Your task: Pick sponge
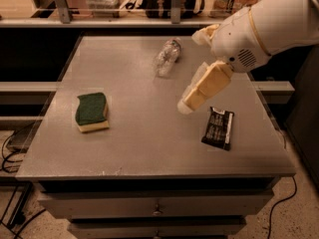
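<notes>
Since the sponge (91, 112) lies untouched on the table (139, 151), green side up, the approach appears to be the step in hand. Right of the sponge and farther back lies a clear plastic bottle (167, 58). Well to the sponge's right hangs the gripper (185, 103) above the tabletop, with nothing in it, and it is open. Farther right again lies a black wrapper (218, 128). The next move calls for travel leftward over the sponge, then descent.

We find the sponge (91, 112) on the table (149, 153), left side. A bottle (167, 58) lies toward the back. A wrapper (218, 128) lies right, nearer the front. The gripper (202, 88) hangs above the table between bottle and wrapper, well right of the sponge.
</notes>
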Available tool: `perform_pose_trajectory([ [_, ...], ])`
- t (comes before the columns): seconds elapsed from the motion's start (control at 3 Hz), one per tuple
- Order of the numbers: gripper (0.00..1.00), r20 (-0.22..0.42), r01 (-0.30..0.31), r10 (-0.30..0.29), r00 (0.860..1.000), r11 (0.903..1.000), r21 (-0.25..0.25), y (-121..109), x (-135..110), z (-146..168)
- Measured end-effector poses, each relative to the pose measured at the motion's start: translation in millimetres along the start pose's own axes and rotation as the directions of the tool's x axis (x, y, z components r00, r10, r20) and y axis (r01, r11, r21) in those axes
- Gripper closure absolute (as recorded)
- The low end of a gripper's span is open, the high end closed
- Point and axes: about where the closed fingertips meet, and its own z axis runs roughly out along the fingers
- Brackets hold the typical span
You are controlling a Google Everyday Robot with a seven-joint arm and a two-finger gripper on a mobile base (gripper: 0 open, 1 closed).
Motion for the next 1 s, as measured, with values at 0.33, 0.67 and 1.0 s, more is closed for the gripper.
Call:
perform_pose_trajectory([
  [0.33, 0.0, 0.001, 0.003, -0.003, 1.0, 1.0, 0.006, -0.6, -1.7, 0.2],
  [0.67, 0.0, 0.037, -0.007, 0.009, 0.999, 0.9991, -0.043, 4.1, -4.6, 24.1],
  [1.0, 0.0, 0.102, -0.003, 0.015, 0.995, 0.9929, -0.119, 5.9, -16.3, 68.3],
])
